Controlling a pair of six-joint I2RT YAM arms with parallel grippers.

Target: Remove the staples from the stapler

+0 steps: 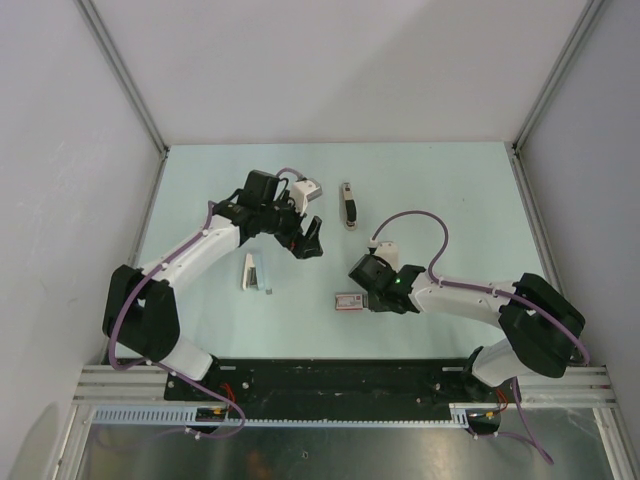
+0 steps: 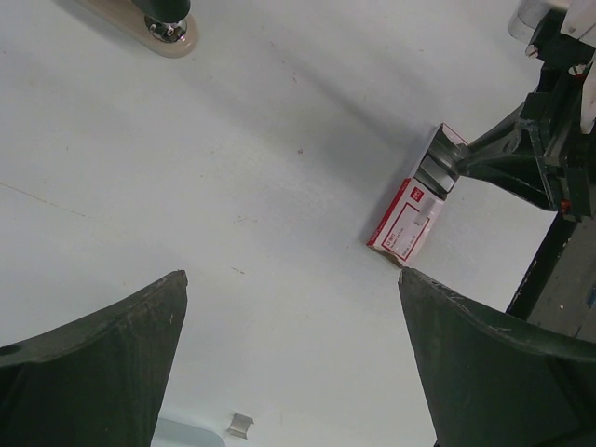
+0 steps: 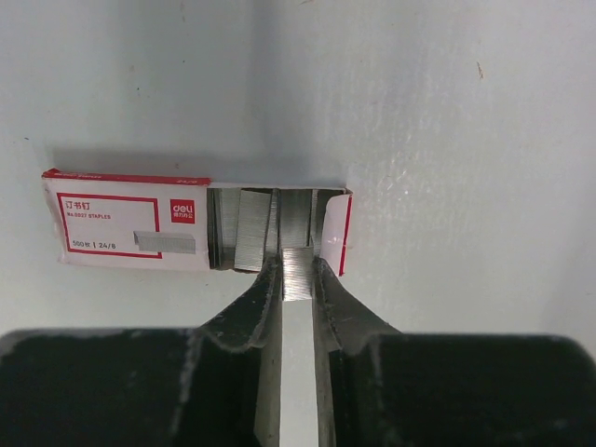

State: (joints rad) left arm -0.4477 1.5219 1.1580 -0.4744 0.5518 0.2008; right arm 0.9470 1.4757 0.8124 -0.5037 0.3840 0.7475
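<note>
Seemingly staples (image 3: 297, 276), partly behind fingers (image 3: 250, 312).

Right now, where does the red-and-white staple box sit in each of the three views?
Top external: the staple box lies below centre, just left of the right end effector.
Left wrist: right of centre, tilted, open end toward upper right.
Right wrist: left of centre, open end facing right.
Shared landmark: the right end effector pinching a staple strip at the box's open end.
</note>
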